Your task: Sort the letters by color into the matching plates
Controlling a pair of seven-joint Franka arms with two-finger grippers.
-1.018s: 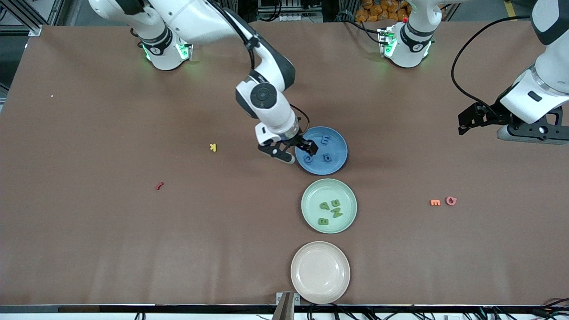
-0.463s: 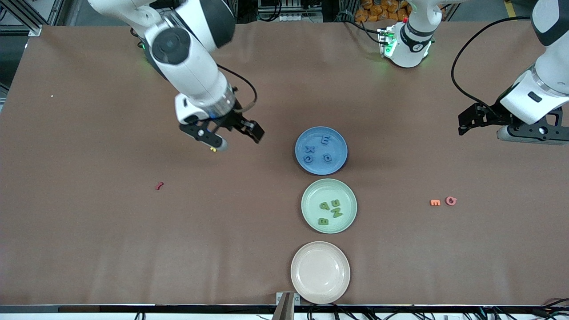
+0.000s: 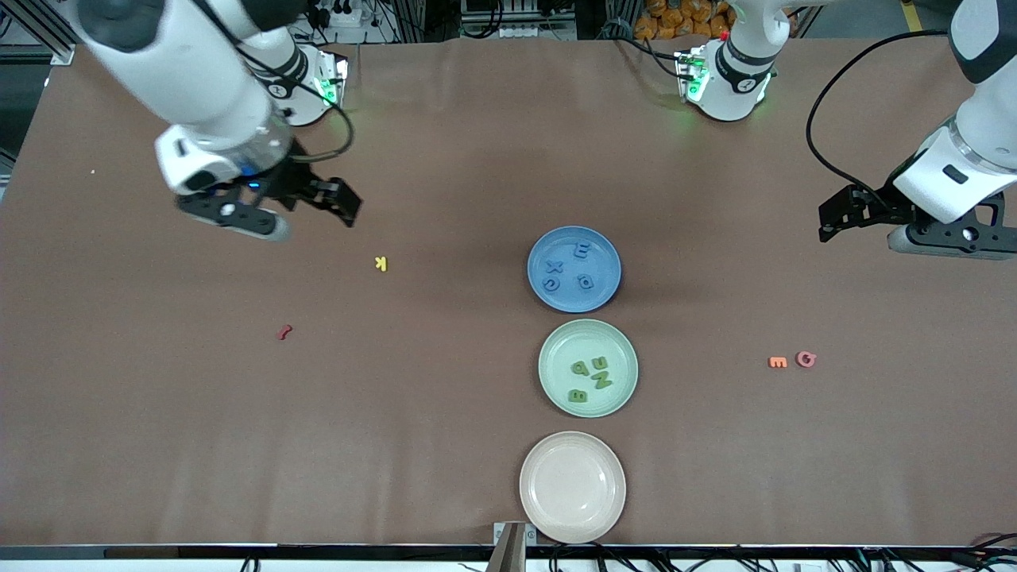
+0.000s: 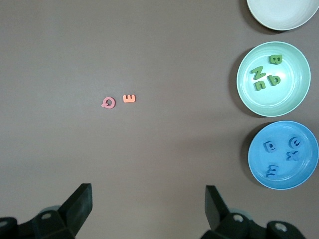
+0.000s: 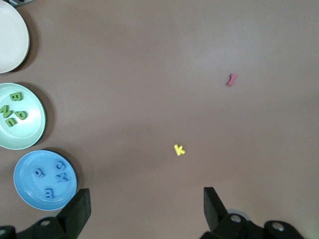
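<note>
Several blue letters [image 3: 581, 251] lie in the blue plate [image 3: 608, 258]. Several green letters [image 3: 597, 372] lie in the pale green plate [image 3: 556, 349], which is nearer the front camera. My right gripper [image 3: 314, 222] hangs open and empty over bare table toward the right arm's end, well away from both plates. My left gripper [image 3: 862, 232] waits open and empty over the left arm's end. The left wrist view shows its open fingers [image 4: 82, 199], the blue plate [image 4: 305, 169] and the green plate [image 4: 294, 97]. The right wrist view shows both plates [image 5: 25, 191] past its open fingers [image 5: 214, 201].
An empty beige-pink plate [image 3: 548, 508] sits nearest the front camera. A yellow K [image 3: 380, 263] and a red piece [image 3: 284, 332] lie toward the right arm's end. An orange E [image 3: 778, 362] and a pink G [image 3: 806, 359] lie toward the left arm's end.
My right gripper has left the blue plate's edge and swung up and away toward the right arm's end, still open. The blue X now shows in the plate. The left arm has not moved.
</note>
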